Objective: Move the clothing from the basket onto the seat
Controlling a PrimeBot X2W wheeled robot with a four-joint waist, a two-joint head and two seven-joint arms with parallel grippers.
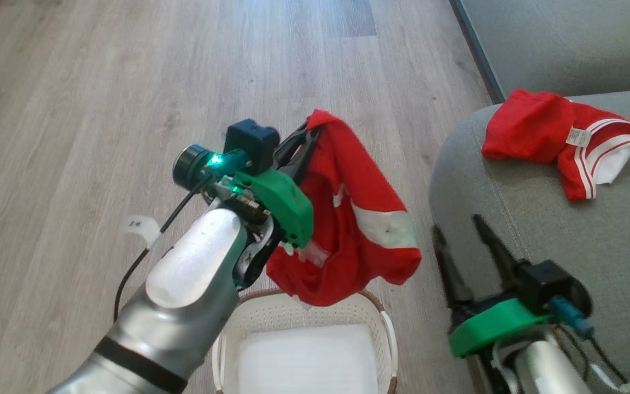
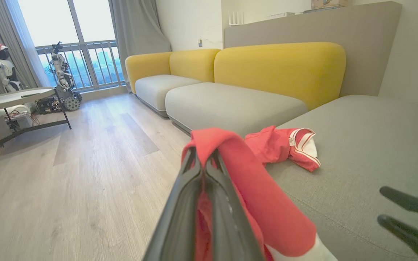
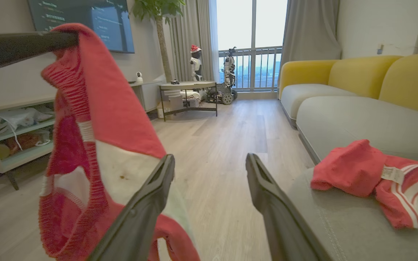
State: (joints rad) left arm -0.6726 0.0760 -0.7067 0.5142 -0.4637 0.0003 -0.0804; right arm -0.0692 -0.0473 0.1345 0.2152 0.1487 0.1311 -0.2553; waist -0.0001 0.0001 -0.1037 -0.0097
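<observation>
Garments counted: two, both bright red with white panels or stripes. Grippers: two, each with two long dark fingers. Basket: one. The left gripper [image 1: 310,131] is raised on its arm, its two fingers pressed together on a fold of the first garment [image 1: 359,219]. The left wrist view shows the red cloth draped over the closed fingertips and falling away to one side. The cloth hangs free below and beside this gripper, one white panel facing outward. Its lowest fold is just above the basket's rim; whether it touches the rim I cannot tell. The basket [image 1: 271,316] stands on the wood-look floor [image 1: 74,109] beneath the left forearm, its pale bottom showing. The right gripper [image 1: 457,225] is low, fingers spread apart with nothing between them, tips at the near rounded edge of the seat [image 1: 539,246]. In the right wrist view the hanging garment is just beside the finger on that view's left and partly behind it; contact cannot be judged. The second garment [image 1: 534,134] lies crumpled on the seat cushion, ahead of the right gripper's tips and off to their right, well apart from them. From the left gripper it lies far out to the right. One small white label [image 1: 577,137] shows on it, next to its white stripes.
</observation>
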